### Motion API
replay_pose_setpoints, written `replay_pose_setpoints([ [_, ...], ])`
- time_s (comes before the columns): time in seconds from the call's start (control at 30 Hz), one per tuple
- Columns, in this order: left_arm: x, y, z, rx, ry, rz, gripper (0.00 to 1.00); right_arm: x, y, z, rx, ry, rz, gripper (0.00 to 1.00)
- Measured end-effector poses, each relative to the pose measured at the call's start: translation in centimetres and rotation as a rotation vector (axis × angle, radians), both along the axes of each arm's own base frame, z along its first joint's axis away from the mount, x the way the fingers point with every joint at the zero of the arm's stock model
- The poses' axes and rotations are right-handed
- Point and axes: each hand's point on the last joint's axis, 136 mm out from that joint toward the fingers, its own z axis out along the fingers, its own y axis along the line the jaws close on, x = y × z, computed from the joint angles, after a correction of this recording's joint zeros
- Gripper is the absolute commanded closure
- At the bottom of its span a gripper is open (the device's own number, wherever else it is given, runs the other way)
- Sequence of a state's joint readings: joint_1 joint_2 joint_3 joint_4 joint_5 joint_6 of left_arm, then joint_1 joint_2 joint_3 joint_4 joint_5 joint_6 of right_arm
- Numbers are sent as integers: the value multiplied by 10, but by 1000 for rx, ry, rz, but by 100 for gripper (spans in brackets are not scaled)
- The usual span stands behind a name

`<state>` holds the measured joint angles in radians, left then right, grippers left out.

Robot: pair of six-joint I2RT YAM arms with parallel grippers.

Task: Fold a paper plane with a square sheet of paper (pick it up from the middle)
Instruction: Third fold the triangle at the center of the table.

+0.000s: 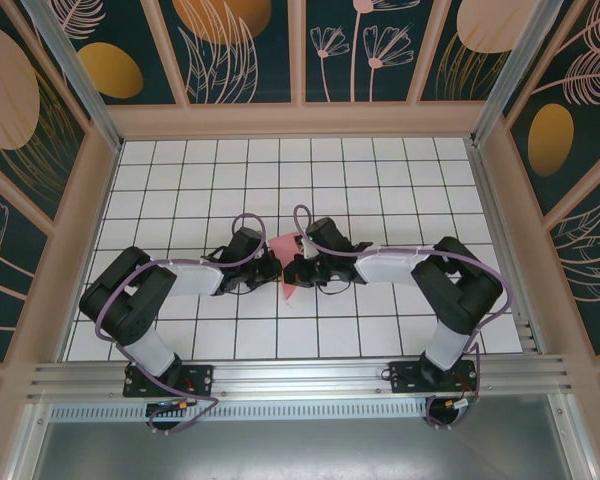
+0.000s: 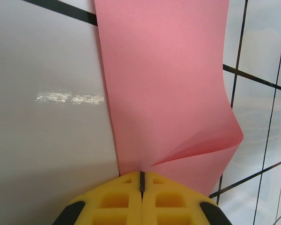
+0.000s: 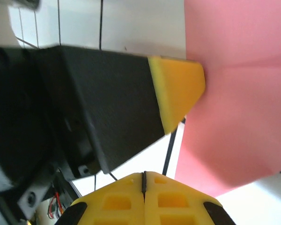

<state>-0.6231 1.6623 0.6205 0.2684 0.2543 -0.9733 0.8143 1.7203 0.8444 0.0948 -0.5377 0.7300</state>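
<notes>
Top external view is showing the square sheet of paper partly lifted off the white-tiled bench, its pink surface running from far to near in the narrow gap between the tips of the two arms. Taking the left fingers as the mark, the sheet is lying immediately to their right and touching them. The right fingers are sitting just past it on the other side, so both arms are about equally near the paper. In the left wrist view the sheet is stretching straight ahead from the left fingers. They are pressed together with the paper's near edge running into the seam between them, so I am judging them to be pinching it there. A loose flap is curling over to the right of those fingers, so the paper is bending on itself without being creased flat. In the right wrist view one of the left fingers is touching the sheet with its yellow pad. The right fingers are closed against each other, with the sheet's lower corner lying just beside them. Whether they are catching any paper I cannot tell. The coming move is probably turning on this: the sheet's long axis is lying in line with the left fingers and its free half is hanging toward the right arm, which looks better placed to bring the flap across.
</notes>
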Motion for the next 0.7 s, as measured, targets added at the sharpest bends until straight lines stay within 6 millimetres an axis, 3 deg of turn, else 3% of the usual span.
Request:
replay_pose_setpoints([
  [0.4,0,0,0,-3,-6,-1,100,-19,-8,-37,-73,74,31,93],
  [0.7,0,0,0,-3,-8,0,100,-19,-8,-37,-74,69,37,93],
])
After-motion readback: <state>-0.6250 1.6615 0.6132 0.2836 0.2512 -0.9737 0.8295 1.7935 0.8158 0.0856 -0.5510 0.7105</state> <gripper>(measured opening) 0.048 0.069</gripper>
